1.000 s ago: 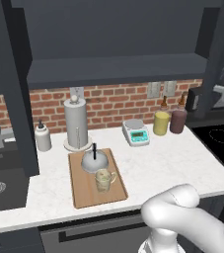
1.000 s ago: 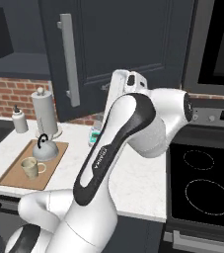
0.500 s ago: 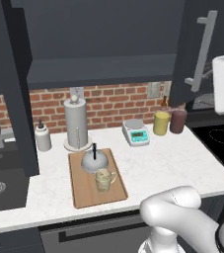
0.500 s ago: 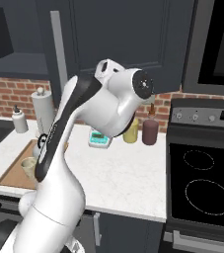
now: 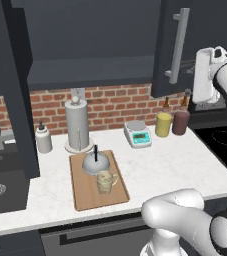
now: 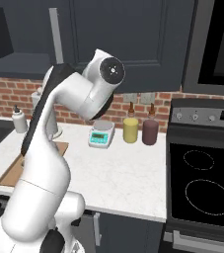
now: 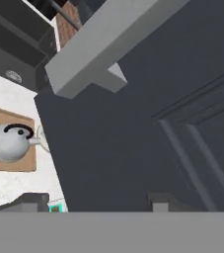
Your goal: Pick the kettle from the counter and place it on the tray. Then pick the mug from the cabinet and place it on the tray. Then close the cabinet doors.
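You see the white arm (image 6: pixel 59 148) rising from the lower left, its elbow raised before the dark cabinet doors (image 6: pixel 123 44). On the bench (image 6: pixel 118 173) stand a scale (image 6: pixel 101 134), a yellow jar (image 6: pixel 130 130) and a maroon jar (image 6: pixel 150 132); the tray (image 6: pixel 15 170) peeks out behind the arm.

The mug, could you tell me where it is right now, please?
In the left base view the mug stands on the tray, just in front of the kettle, on the counter left of centre.
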Motion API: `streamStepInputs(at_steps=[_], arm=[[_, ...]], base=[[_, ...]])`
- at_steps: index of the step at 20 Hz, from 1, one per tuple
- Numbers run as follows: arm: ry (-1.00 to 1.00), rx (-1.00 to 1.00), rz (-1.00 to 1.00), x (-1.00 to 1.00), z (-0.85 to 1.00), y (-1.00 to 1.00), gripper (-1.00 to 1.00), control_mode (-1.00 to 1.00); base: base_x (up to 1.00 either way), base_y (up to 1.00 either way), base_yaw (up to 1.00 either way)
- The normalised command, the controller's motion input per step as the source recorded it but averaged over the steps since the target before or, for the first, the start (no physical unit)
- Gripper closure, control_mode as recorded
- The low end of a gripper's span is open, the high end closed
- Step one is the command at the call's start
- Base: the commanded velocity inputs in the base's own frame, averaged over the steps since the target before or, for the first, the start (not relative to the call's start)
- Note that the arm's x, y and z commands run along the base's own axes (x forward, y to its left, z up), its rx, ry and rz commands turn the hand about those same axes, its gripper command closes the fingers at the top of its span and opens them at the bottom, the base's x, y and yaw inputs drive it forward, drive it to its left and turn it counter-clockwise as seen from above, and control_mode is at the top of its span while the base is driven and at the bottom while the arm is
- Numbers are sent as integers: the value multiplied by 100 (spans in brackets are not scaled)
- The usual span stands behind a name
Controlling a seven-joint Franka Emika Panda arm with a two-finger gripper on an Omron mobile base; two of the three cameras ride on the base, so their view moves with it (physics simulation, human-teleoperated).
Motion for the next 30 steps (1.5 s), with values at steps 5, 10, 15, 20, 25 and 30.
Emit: streamStepInputs(at_steps=[5, 10, 15, 20, 25, 30], arm=[[0, -1, -11, 95, -16, 0, -100, -100], [0, 0, -9, 89, -19, 0, -100, -100], [0, 0, -8, 80, -21, 0, -100, -100], [0, -3, -9, 42, -44, 0, -100, -100], [1, -8, -7, 1, -73, 0, -100, -100], [7, -10, -3, -13, -72, 0, -100, -100]], base=[[0, 0, 0], [0, 0, 0], [0, 0, 0], [0, 0, 0], [0, 0, 0], [0, 0, 0]])
